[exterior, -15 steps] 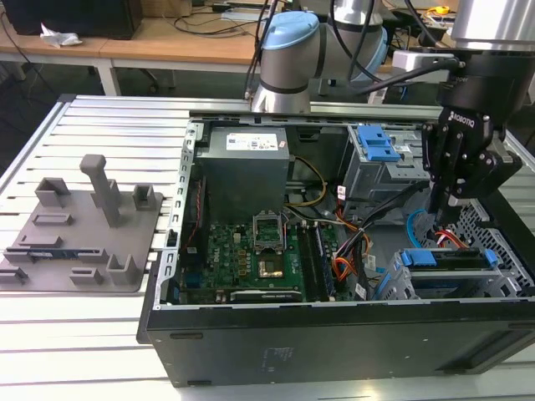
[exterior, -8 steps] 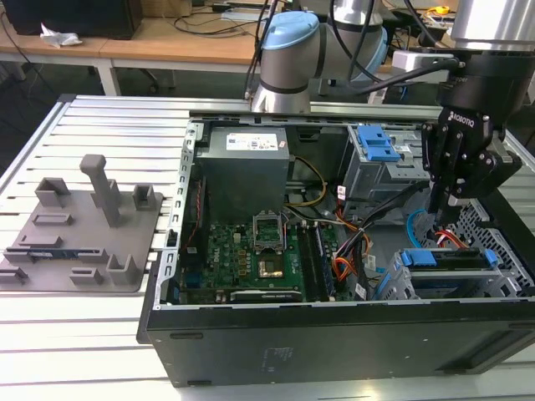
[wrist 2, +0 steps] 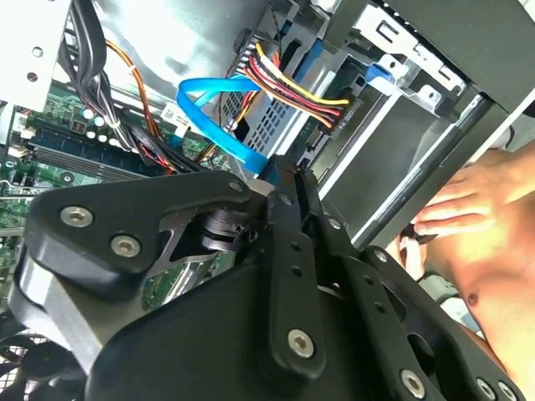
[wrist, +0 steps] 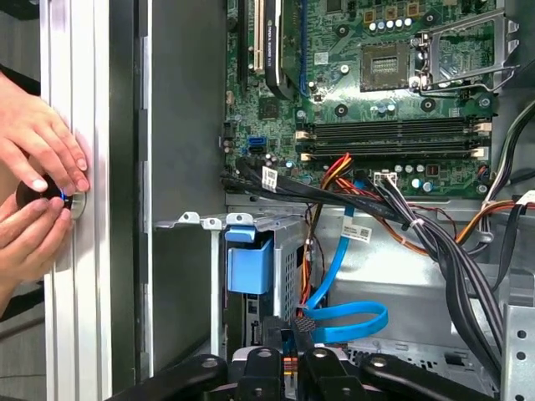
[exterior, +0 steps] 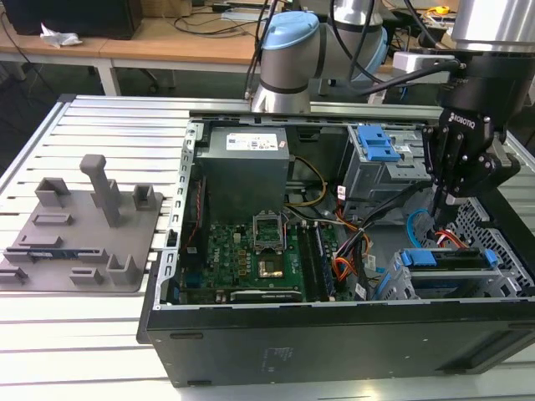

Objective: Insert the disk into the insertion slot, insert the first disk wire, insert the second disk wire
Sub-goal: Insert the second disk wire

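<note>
Disk (exterior: 443,258), blue-framed, sits in the insertion slot (exterior: 501,251) at the lower right of the exterior view, inside the open computer case (exterior: 334,334), with the gripper (exterior: 449,200) hanging just above its rear edge; I cannot tell there how the fingers stand. In the second wrist view the fingers (wrist 2: 288,209) look pressed narrow around the end of the light blue second disk wire (wrist 2: 217,109), upper centre, beside the red-and-yellow wire bundle (wrist 2: 292,92), and a person's hand (wrist 2: 468,209) rests at the right edge. In the first wrist view that blue wire (wrist: 343,313) loops at lower centre above the gripper (wrist: 292,338), near the carrier's blue latch (wrist: 250,267), while two hands (wrist: 38,192) touch the table rail (wrist: 75,292) at the left.
</note>
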Robot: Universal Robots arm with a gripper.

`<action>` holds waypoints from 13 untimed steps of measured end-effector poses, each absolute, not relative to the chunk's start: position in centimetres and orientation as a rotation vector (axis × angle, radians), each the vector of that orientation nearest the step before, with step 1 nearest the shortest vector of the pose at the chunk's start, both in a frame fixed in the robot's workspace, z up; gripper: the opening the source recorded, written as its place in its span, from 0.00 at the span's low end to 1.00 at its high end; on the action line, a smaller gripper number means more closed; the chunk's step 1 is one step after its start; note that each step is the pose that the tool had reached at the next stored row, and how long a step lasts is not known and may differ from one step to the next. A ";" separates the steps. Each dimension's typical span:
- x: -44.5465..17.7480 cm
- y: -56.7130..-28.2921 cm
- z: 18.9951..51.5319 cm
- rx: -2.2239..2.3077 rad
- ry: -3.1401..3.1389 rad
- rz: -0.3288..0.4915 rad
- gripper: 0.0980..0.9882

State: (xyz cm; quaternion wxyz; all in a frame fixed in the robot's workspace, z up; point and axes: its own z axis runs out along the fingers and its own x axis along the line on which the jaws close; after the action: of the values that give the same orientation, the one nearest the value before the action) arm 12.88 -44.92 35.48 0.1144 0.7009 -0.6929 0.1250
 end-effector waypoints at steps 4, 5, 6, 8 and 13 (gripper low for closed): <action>13.9 -44.9 35.5 2.055 -2.027 0.362 0.07; 13.9 -45.0 35.5 2.055 -2.028 0.362 0.07; 13.9 -45.6 35.5 2.062 -2.034 0.351 0.07; 13.9 -46.0 35.5 2.071 -2.044 0.336 0.07; 13.9 -47.1 35.5 2.116 -2.089 0.261 0.07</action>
State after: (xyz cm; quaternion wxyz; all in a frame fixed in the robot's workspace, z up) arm 13.94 -47.14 35.48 0.0780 0.7067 -0.6978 0.0872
